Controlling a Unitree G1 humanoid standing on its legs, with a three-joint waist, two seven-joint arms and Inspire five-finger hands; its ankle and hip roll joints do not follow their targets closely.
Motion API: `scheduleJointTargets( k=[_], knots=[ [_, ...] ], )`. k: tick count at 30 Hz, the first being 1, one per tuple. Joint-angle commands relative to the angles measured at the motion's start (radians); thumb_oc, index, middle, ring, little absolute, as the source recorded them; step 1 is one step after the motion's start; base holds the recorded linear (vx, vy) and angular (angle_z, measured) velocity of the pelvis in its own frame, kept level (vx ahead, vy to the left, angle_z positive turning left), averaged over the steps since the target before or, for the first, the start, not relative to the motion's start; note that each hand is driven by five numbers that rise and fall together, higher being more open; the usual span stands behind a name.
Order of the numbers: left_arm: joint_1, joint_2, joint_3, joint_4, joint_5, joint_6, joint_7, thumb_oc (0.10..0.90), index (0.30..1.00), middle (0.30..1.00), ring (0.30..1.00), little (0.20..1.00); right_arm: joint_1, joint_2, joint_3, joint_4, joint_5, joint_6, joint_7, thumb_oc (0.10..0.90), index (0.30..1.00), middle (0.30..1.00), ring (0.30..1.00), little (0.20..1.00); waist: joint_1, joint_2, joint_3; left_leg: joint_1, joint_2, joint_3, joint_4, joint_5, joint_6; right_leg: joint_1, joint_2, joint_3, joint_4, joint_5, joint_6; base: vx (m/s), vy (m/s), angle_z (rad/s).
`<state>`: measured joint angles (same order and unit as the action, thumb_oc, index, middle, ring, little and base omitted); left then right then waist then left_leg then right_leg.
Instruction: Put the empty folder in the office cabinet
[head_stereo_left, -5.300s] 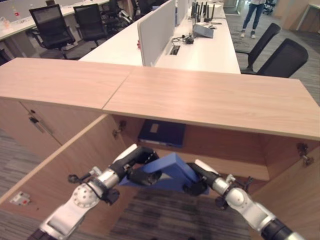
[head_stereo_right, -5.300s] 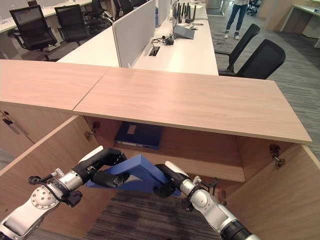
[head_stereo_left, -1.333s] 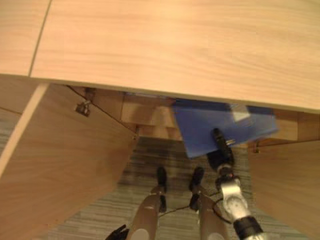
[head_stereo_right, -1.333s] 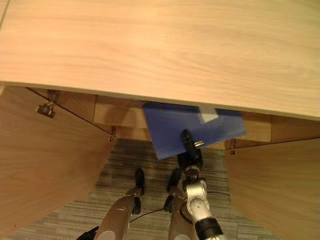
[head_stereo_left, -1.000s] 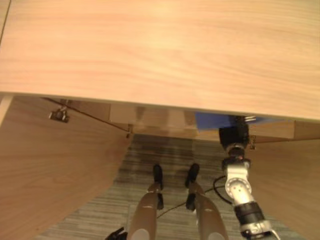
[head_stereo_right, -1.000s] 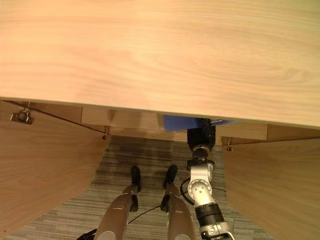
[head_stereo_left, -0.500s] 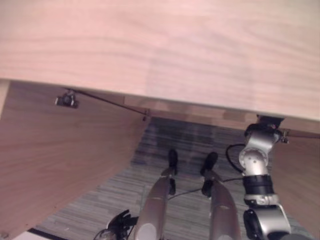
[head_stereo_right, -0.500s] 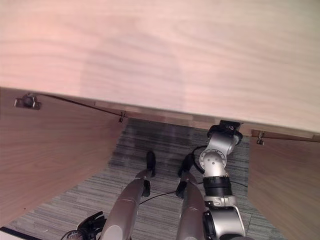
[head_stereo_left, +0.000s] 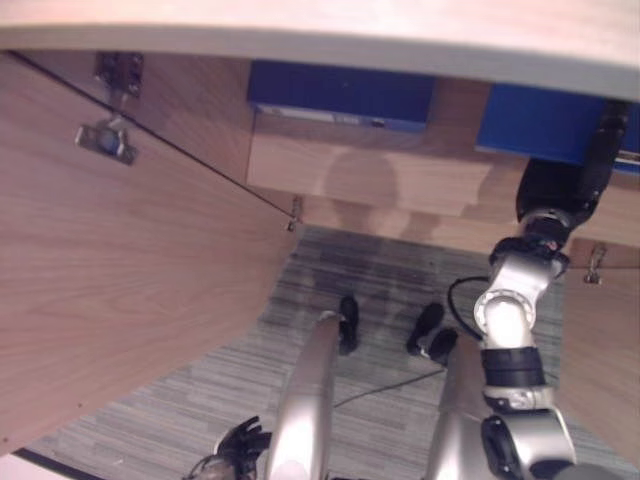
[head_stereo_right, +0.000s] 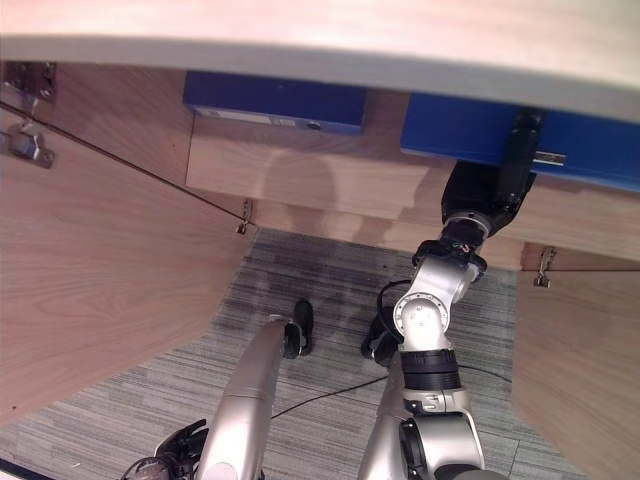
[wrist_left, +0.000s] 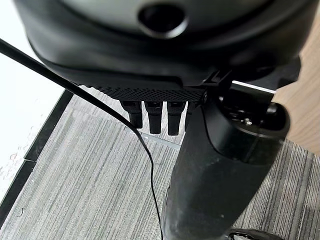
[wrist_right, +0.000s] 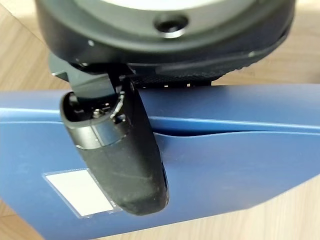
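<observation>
The blue folder (head_stereo_right: 450, 130) is held in my right hand just above the shelf inside the open cabinet, at the right under the wooden top (head_stereo_right: 400, 30). My right hand (head_stereo_right: 480, 195) reaches in to its near edge. In the right wrist view the thumb (wrist_right: 125, 150) presses on the folder's cover (wrist_right: 225, 165) beside a white label, with the fingers hidden beneath it. My left hand (head_stereo_left: 235, 445) hangs low by the floor with nothing in it. Its fingers (wrist_left: 150, 117) point straight down over the carpet.
A second, darker blue folder (head_stereo_left: 340, 95) lies on the same shelf to the left. The left cabinet door (head_stereo_left: 120, 280) stands swung wide; the right door (head_stereo_right: 580, 380) is open close beside my right arm. Grey carpet (head_stereo_right: 330, 290) lies below the shelf.
The camera has tipped lower, so the shelf inside now shows. My right hand has reached farther in, and the blue folder is now held over the shelf.
</observation>
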<state>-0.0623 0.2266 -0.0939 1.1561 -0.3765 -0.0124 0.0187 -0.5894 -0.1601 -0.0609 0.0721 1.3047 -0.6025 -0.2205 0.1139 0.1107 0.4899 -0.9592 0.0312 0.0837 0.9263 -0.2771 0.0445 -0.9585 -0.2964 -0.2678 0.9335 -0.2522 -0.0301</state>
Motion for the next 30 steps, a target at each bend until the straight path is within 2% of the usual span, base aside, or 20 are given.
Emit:
scheduleJointTargets(
  k=[1, 6, 9, 13, 14, 15, 17, 19, 20, 25, 27, 30],
  knots=[
    [0.12, 0.076, -0.041, 0.051, 0.026, 0.014, 0.041, 0.8, 0.9, 0.9, 0.9, 0.9, -0.015, -0.056, -0.01, -0.205, -0.106, -0.051, 0.068, 0.4, 0.3, 0.3, 0.3, 0.3, -0.006, 0.011, -0.081, 0.021, -0.012, -0.057, -0.066, -0.029, -0.018, 0.083, 0.015, 0.02, -0.006, -0.122, 0.028, 0.0, 0.0, 0.0],
    [0.128, 0.075, -0.042, 0.05, 0.031, 0.017, 0.05, 0.8, 0.9, 0.9, 0.9, 0.9, -0.009, -0.05, -0.022, -0.204, -0.098, -0.059, 0.065, 0.4, 0.3, 0.3, 0.3, 0.3, -0.007, 0.017, -0.081, 0.004, -0.013, -0.056, -0.045, -0.037, -0.018, 0.066, 0.013, 0.025, 0.014, -0.129, 0.024, 0.0, 0.0, 0.0],
    [0.137, 0.081, -0.047, 0.047, 0.039, 0.018, 0.051, 0.8, 0.9, 0.9, 0.9, 0.9, -0.03, -0.075, -0.024, -0.194, -0.099, -0.059, 0.06, 0.4, 0.3, 0.3, 0.3, 0.3, -0.004, 0.018, -0.086, 0.009, -0.012, -0.053, -0.056, -0.036, -0.018, 0.068, 0.013, 0.024, 0.007, -0.125, 0.028, 0.0, 0.0, 0.0],
    [0.156, 0.108, -0.057, 0.035, 0.032, 0.017, 0.051, 0.8, 0.9, 0.9, 0.9, 0.9, -0.119, -0.154, -0.03, -0.143, -0.096, -0.062, 0.033, 0.4, 0.3, 0.3, 0.3, 0.3, 0.004, 0.02, -0.095, 0.027, -0.012, -0.052, -0.076, -0.032, -0.02, 0.084, 0.013, 0.019, -0.008, -0.12, 0.032, 0.0, 0.0, 0.0],
    [0.16, 0.12, -0.066, 0.027, 0.018, 0.012, 0.055, 0.8, 0.9, 0.9, 0.9, 0.9, -0.193, -0.203, -0.028, -0.091, -0.094, -0.066, 0.007, 0.4, 0.3, 0.3, 0.3, 0.3, 0.01, 0.021, -0.098, 0.038, -0.011, -0.053, -0.092, -0.027, -0.023, 0.094, 0.015, 0.016, -0.022, -0.113, 0.036, 0.0, 0.0, 0.0],
    [0.16, 0.119, -0.066, 0.027, 0.018, 0.012, 0.055, 0.8, 0.9, 0.9, 0.9, 0.9, -0.194, -0.204, -0.028, -0.09, -0.093, -0.066, 0.008, 0.4, 0.3, 0.3, 0.3, 0.3, 0.01, 0.022, -0.096, 0.039, -0.011, -0.053, -0.092, -0.027, -0.023, 0.094, 0.015, 0.016, -0.023, -0.113, 0.036, 0.0, 0.0, 0.0],
    [0.167, 0.137, -0.087, 0.011, -0.019, 0.01, 0.054, 0.8, 0.9, 0.9, 0.9, 0.9, -0.318, -0.275, -0.012, 0.0, -0.087, -0.065, -0.037, 0.4, 0.3, 0.3, 0.3, 0.3, 0.019, 0.021, -0.104, 0.047, -0.01, -0.054, -0.113, -0.018, -0.027, 0.105, 0.019, 0.011, -0.04, -0.104, 0.042, 0.0, 0.0, 0.0],
    [0.169, 0.142, -0.092, 0.009, -0.028, 0.008, 0.055, 0.8, 0.9, 0.9, 0.9, 0.9, -0.36, -0.293, -0.001, 0.029, -0.081, -0.066, -0.045, 0.4, 0.3, 0.3, 0.3, 0.3, 0.022, 0.022, -0.104, 0.048, -0.01, -0.054, -0.116, -0.016, -0.028, 0.105, 0.019, 0.01, -0.043, -0.102, 0.044, 0.0, 0.0, 0.0],
    [0.173, 0.153, -0.103, 0.008, -0.036, 0.007, 0.058, 0.8, 0.9, 0.9, 0.9, 0.9, -0.428, -0.318, 0.015, 0.087, -0.067, -0.065, -0.059, 0.4, 0.3, 0.3, 0.3, 0.3, 0.028, 0.022, -0.109, 0.045, -0.009, -0.056, -0.119, -0.012, -0.03, 0.105, 0.02, 0.009, -0.045, -0.101, 0.046, 0.0, 0.0, 0.0],
    [0.175, 0.159, -0.114, 0.005, -0.054, 0.005, 0.069, 0.8, 0.9, 0.9, 0.9, 0.9, -0.524, -0.355, 0.059, 0.233, -0.058, -0.04, -0.095, 0.4, 0.3, 0.3, 0.3, 0.3, 0.037, 0.025, -0.11, 0.031, -0.008, -0.056, -0.119, -0.006, -0.032, 0.095, 0.02, 0.003, -0.046, -0.097, 0.048, -0.01, -0.001, -0.01],
    [0.176, 0.162, -0.128, -0.007, -0.061, 0.005, 0.069, 0.8, 0.9, 0.9, 0.9, 0.9, -0.54, -0.35, 0.066, 0.303, -0.05, -0.017, -0.11, 0.4, 0.3, 0.3, 0.3, 0.3, 0.04, 0.029, -0.106, 0.028, -0.009, -0.056, -0.118, -0.004, -0.032, 0.094, 0.019, 0.001, -0.044, -0.098, 0.047, 0.0, 0.0, 0.0],
    [0.18, 0.167, -0.139, -0.024, -0.062, 0.003, 0.071, 0.8, 0.9, 0.9, 0.9, 0.9, -0.539, -0.329, 0.047, 0.343, -0.034, -0.018, -0.12, 0.4, 0.3, 0.3, 0.3, 0.3, 0.044, 0.039, -0.102, 0.026, -0.014, -0.054, -0.121, -0.003, -0.031, 0.093, 0.016, 0.0, -0.042, -0.098, 0.048, 0.0, 0.0, 0.0]
  ],
)
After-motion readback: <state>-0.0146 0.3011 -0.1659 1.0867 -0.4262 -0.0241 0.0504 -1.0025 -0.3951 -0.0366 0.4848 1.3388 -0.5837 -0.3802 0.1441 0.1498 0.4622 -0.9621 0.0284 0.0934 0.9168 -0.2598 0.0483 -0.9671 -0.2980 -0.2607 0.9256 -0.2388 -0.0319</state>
